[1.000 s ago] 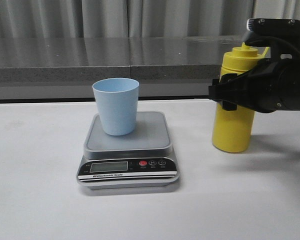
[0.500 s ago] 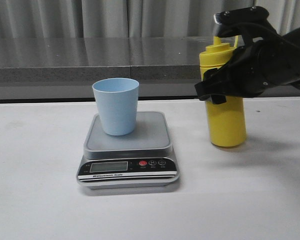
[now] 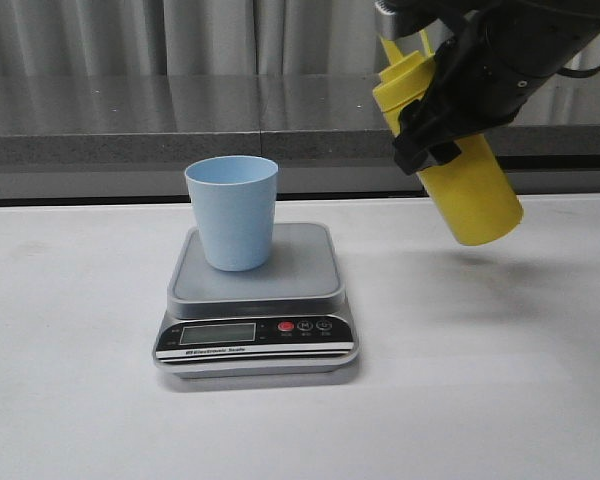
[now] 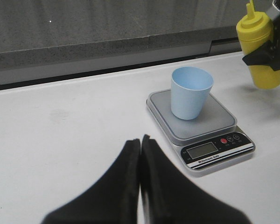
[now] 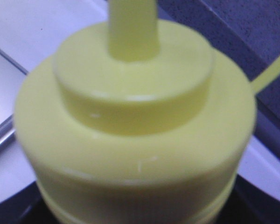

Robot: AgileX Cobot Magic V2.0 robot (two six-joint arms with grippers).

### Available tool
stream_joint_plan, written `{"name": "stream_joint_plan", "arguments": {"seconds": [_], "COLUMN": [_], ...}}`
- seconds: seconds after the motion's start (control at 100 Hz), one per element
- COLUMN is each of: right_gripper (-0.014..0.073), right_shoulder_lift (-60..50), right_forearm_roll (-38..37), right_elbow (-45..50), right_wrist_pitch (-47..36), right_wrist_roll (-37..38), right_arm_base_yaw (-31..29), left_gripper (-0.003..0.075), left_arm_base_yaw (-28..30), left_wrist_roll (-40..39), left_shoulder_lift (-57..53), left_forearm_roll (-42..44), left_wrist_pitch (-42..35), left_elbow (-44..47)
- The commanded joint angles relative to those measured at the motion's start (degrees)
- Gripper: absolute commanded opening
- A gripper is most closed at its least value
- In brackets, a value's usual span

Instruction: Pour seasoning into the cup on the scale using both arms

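The pale blue cup (image 3: 232,211) stands upright on the grey scale (image 3: 256,300) at the table's middle; both also show in the left wrist view, the cup (image 4: 190,92) on the scale (image 4: 201,126). My right gripper (image 3: 435,135) is shut on the yellow seasoning bottle (image 3: 460,170), held in the air to the right of the scale and tilted, nozzle up-left toward the cup. The bottle fills the right wrist view (image 5: 135,135). My left gripper (image 4: 140,140) is shut and empty over the table, near the scale's front left; it is out of the front view.
A grey stone ledge (image 3: 180,125) runs along the back of the white table (image 3: 480,400), with curtains behind it.
My right gripper has lifted the yellow bottle off the table, moved it left and tilted its nozzle toward the cup. Cup and scale have not moved.
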Motion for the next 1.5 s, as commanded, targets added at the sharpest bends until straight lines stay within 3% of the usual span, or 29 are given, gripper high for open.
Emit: {"name": "stream_joint_plan", "arguments": {"seconds": [0.0, 0.19, 0.4, 0.62, 0.84, 1.18, 1.49], "right_gripper": [0.0022, 0.0020, -0.0032, -0.0033, -0.0046, -0.0059, -0.0059], "right_shoulder_lift": [-3.0, -2.9, -2.9, -2.7, 0.0, 3.0, 3.8], "right_forearm_roll": [-6.5, -18.2, -26.0, -29.4, -32.4, -44.0, -52.5], "right_elbow": [-2.7, -2.7, -2.7, -3.3, -9.7, -12.2, -12.2], "right_wrist_pitch": [-0.5, 2.5, 5.4, 10.3, 18.7, 27.6, 28.9], "right_wrist_roll": [-0.5, -0.4, -0.4, -0.4, -0.4, -0.4, -0.4], "right_arm_base_yaw": [1.5, 5.7, 9.2, 11.0, 12.3, 15.1, 18.1], "left_gripper": [-0.0020, -0.0020, -0.0020, -0.0020, -0.0020, -0.0020, -0.0020], "left_arm_base_yaw": [0.1, 0.1, 0.1, 0.1, 0.1, 0.1, 0.1], "left_wrist_roll": [-0.3, -0.3, -0.3, -0.3, -0.3, -0.3, -0.3], "left_shoulder_lift": [0.5, 0.5, 0.5, 0.5, 0.5, 0.5, 0.5], "left_forearm_roll": [-0.7, -0.7, -0.7, -0.7, -0.7, -0.7, -0.7], "left_wrist_pitch": [-3.9, -3.9, -3.9, -3.9, -3.9, -3.9, -3.9], "left_elbow": [-1.5, -1.5, -1.5, -1.5, -1.5, -1.5, -1.5]}}
